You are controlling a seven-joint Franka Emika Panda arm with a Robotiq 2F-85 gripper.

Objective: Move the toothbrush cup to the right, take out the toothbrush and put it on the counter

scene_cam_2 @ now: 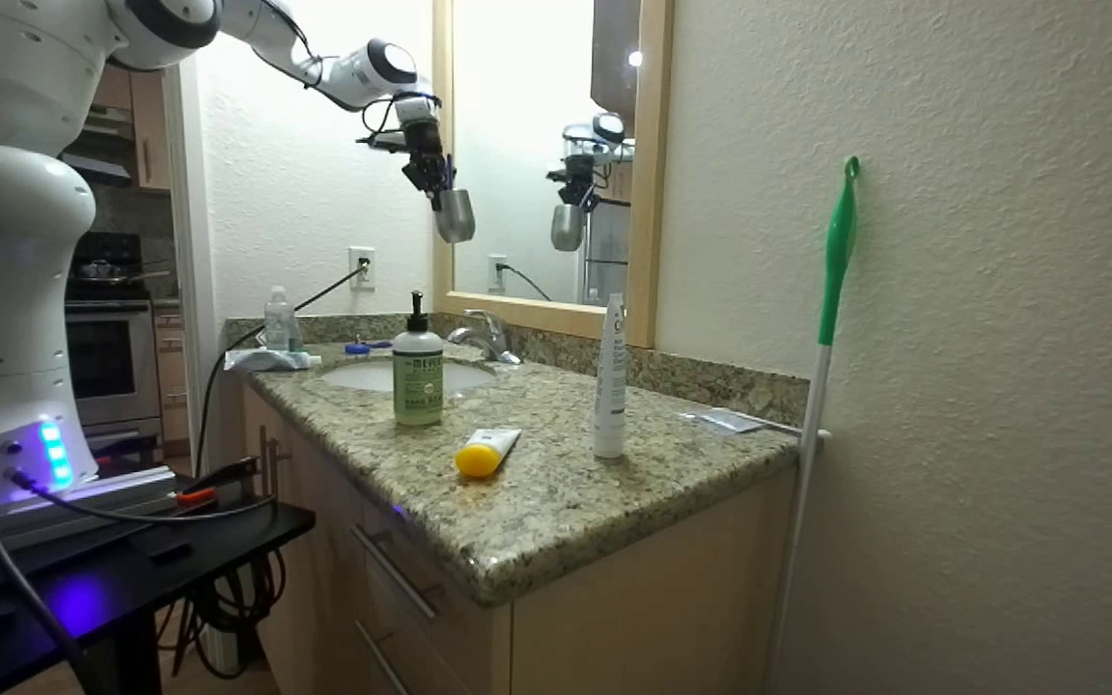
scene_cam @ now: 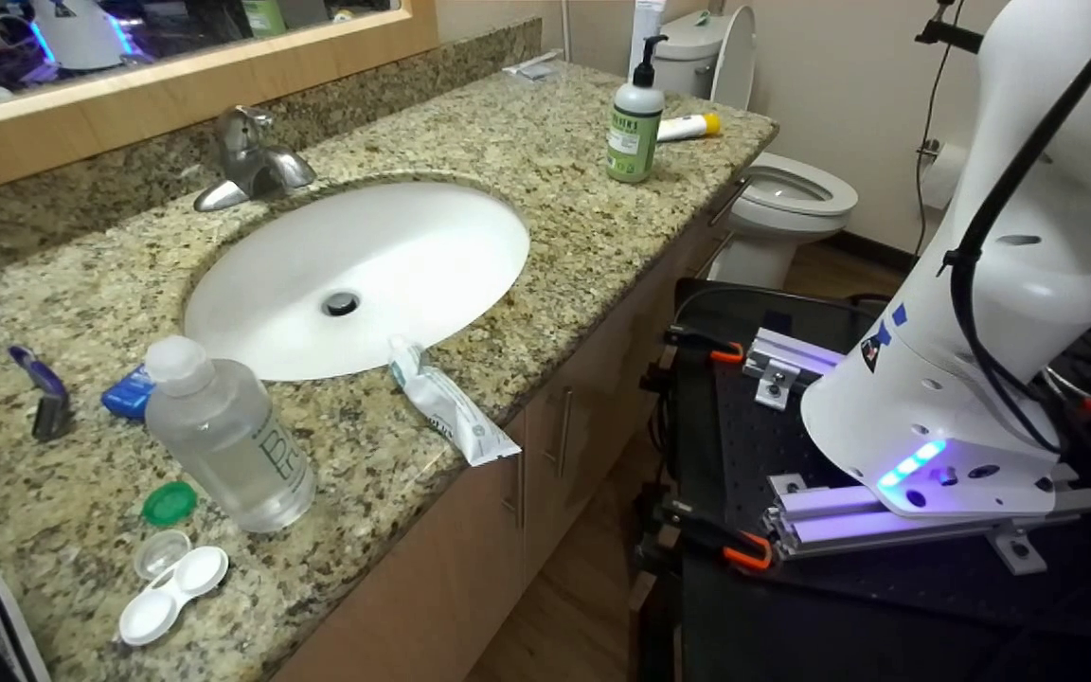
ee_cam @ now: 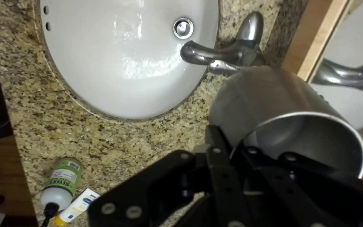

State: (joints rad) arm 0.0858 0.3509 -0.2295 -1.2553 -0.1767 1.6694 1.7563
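The toothbrush cup (scene_cam_2: pixel 456 216) is a dark grey metallic cup, held in the air above the counter (scene_cam_2: pixel 556 507) near the mirror. In the wrist view the cup (ee_cam: pixel 263 97) is large and its mouth faces the camera. My gripper (ee_cam: pixel 232 148) is shut on the cup's wall, one finger outside and the other inside the rim. The gripper (scene_cam_2: pixel 439 193) also shows at the cup's rim in an exterior view. A thin bluish stick (scene_cam_2: pixel 450 171) rises from the cup there; I cannot tell whether it is the toothbrush. No toothbrush shows clearly in the wrist view.
The white sink (scene_cam: pixel 432 246) and faucet (scene_cam: pixel 247 161) lie below the cup. A green soap bottle (scene_cam: pixel 635 133), a yellow-capped tube (scene_cam_2: pixel 486 454) and a tall white tube (scene_cam_2: pixel 610 386) stand or lie on the counter. A clear bottle (scene_cam: pixel 233 445), toothpaste tube (scene_cam: pixel 451 407) and razor (scene_cam: pixel 44 393) are beyond.
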